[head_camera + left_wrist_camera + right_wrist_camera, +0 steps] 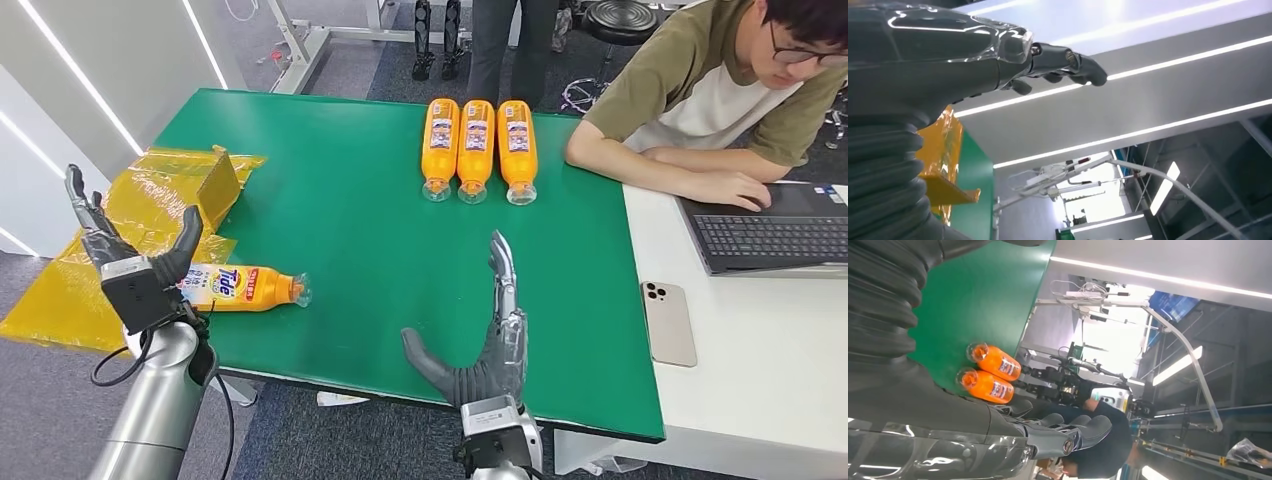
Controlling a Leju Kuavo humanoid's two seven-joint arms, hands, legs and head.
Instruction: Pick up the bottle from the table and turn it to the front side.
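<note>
An orange Tide bottle [245,288] lies on its side at the near left edge of the green table [340,220], label up, cap pointing right. My left hand [130,258] is raised just left of the bottle with fingers spread, holding nothing; the left wrist view has its fingers [1068,62] against the ceiling. My right hand [485,335] hovers open over the table's near edge, palm facing left, well right of the bottle. Three more orange bottles [476,148] lie side by side at the far middle of the table; two of these bottles [993,375] appear beyond my right hand [1058,432].
Crumpled yellow plastic wrap [120,230] hangs off the table's left side. A person [720,90] sits at the white desk on the right with a laptop [775,235] and a phone [668,322]. Green surface lies bare between the bottles.
</note>
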